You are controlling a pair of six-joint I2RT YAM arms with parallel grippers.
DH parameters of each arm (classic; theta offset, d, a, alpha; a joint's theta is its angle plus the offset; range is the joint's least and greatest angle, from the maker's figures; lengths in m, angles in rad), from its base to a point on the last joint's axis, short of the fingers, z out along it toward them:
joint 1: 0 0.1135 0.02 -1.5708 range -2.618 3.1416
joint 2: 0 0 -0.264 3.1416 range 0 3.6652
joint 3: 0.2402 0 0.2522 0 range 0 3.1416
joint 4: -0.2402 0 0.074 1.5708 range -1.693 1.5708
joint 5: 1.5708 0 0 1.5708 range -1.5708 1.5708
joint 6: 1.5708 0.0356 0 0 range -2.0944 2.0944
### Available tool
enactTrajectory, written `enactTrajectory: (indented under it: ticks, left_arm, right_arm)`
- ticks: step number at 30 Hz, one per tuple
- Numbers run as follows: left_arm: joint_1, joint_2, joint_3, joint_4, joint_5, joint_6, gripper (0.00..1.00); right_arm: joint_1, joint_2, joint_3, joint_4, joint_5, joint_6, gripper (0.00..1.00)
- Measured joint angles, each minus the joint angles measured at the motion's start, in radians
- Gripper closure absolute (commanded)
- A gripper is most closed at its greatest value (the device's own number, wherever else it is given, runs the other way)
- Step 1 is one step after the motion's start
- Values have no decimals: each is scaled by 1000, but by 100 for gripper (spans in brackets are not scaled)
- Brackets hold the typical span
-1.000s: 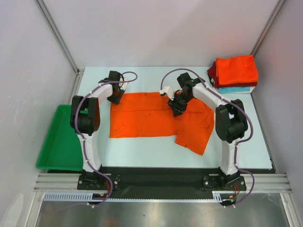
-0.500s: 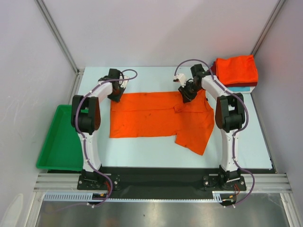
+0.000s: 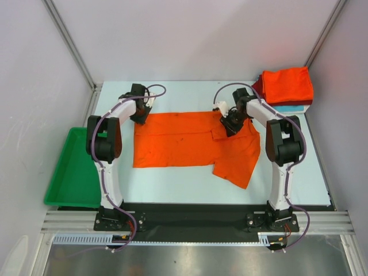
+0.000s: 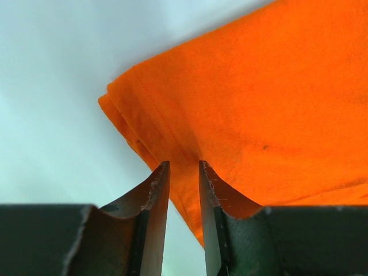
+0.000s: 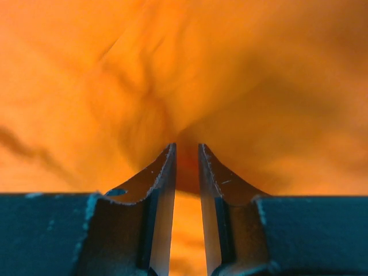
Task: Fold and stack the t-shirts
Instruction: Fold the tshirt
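Note:
A bright orange t-shirt [image 3: 184,141] with small dark specks lies mostly flat on the pale table, with one sleeve reaching toward the near right. My left gripper [image 3: 140,118] is at its far left corner. In the left wrist view the gripper [image 4: 184,164] is part open over the layered edge of the shirt [image 4: 259,103]. My right gripper [image 3: 229,125] is on the shirt's far right part. In the right wrist view the gripper [image 5: 187,145] is part open over puckered orange cloth [image 5: 230,75]. A stack of folded t-shirts [image 3: 287,84] sits at the back right: orange-red on top, dark red, then teal [image 3: 284,108].
A green plastic tray [image 3: 72,169] sits off the table's left edge, beside the left arm's base. Grey walls and metal posts close in the back and sides. The black strip with both arm bases runs along the near edge.
My right gripper moved from the shirt's middle toward the far right, then a little nearer, dragging cloth so a small fold shows left of it. The left arm has not moved.

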Motion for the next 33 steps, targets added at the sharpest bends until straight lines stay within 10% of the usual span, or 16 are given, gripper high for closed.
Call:
enactTrajectory:
  ticks: [12, 33]
  left_arm:
    - [11, 5, 10, 6, 24, -10, 68]
    - [39, 246, 400, -194, 70, -17, 57]
  right_arm:
    - [66, -268, -213, -11, 55, -12, 73]
    - [-151, 113, 236, 148, 152, 105, 72]
